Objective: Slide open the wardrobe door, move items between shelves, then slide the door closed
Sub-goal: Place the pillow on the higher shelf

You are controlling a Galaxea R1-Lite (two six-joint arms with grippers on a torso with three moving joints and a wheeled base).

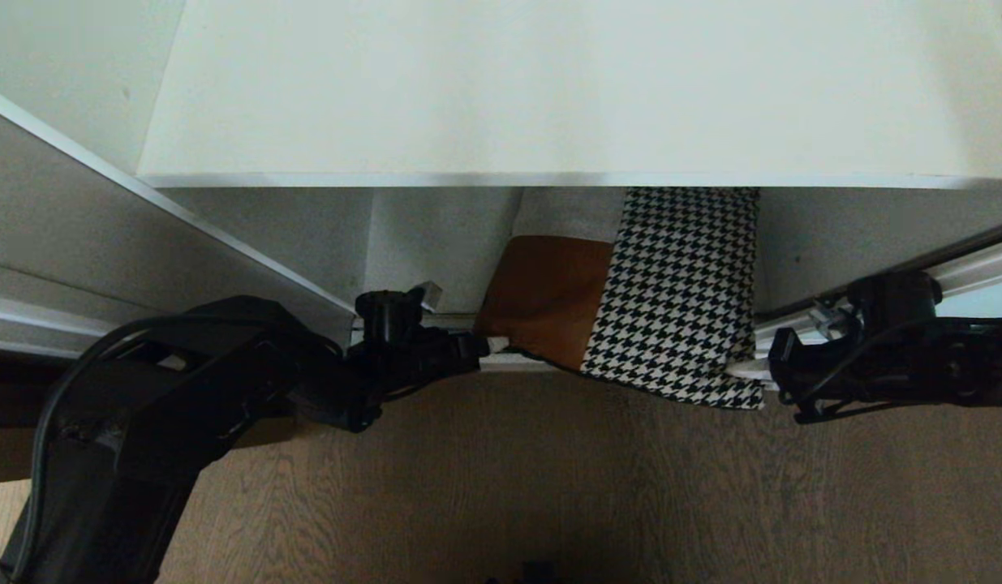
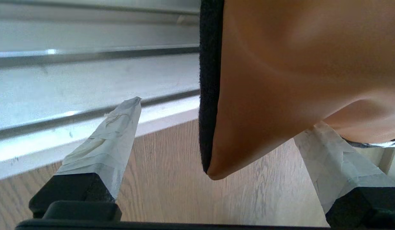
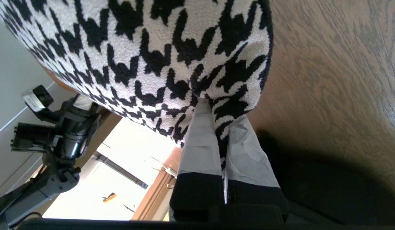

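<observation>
Cushion (image 1: 630, 308) at the wardrobe's bottom edge, below a shelf (image 1: 565, 89), overhanging the floor (image 1: 501, 487). Right hand (image 3: 221, 127) pinches its houndstooth corner; left hand (image 2: 216, 127), fully spread, straddles its tan corner.

The upper part of the square cushion of tan leather, houndstooth and grey cloth (image 1: 630, 300) is hidden under the plain white shelf board (image 1: 549, 89), which runs off the picture at twelve and three o'clock. In the head view the left hand (image 1: 488, 347) shows a taped tip against the cushion's tan corner. The right hand (image 1: 744, 369) is mostly in plain view beside the houndstooth edge. In the right wrist view its pale taped fingers (image 3: 200, 143) end buried in the houndstooth fabric.
</observation>
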